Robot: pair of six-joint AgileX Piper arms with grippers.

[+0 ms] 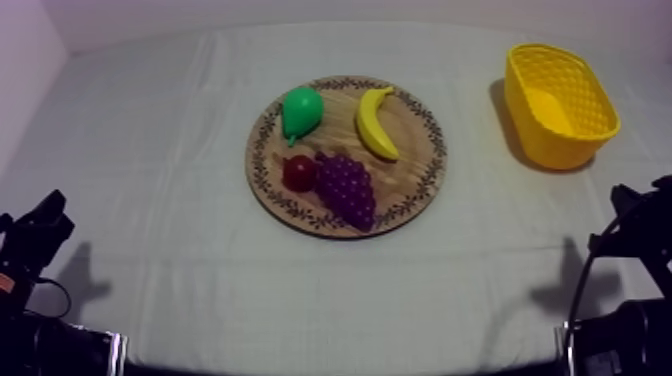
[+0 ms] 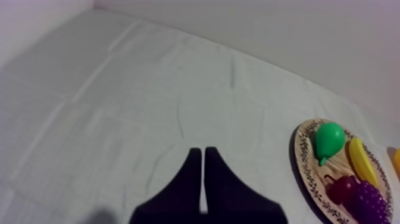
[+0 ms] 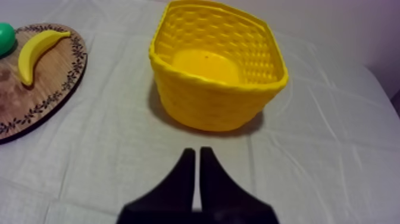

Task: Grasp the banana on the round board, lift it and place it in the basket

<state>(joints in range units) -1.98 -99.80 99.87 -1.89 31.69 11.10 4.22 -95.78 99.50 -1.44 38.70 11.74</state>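
Note:
A yellow banana (image 1: 375, 122) lies on the round wooden board (image 1: 418, 186) at mid-table, beside a green pear (image 1: 301, 111), a small red fruit (image 1: 299, 173) and purple grapes (image 1: 347, 188). The yellow basket (image 1: 560, 103) stands empty at the far right. My left gripper (image 1: 45, 218) rests low at the left; its fingers lie together as a narrow wedge (image 2: 203, 156) over bare cloth, with the board (image 2: 305, 156) off to the side. My right gripper (image 1: 640, 205) hovers above the table at the right, fingers together (image 3: 197, 155) just in front of the basket (image 3: 218, 71); the banana (image 3: 36, 52) lies beyond.
Grey-white cloth (image 1: 150, 150) covers the whole table, with wide free room left of the board and along the front edge. A gap of bare cloth separates the board from the basket. A pale wall runs behind the table.

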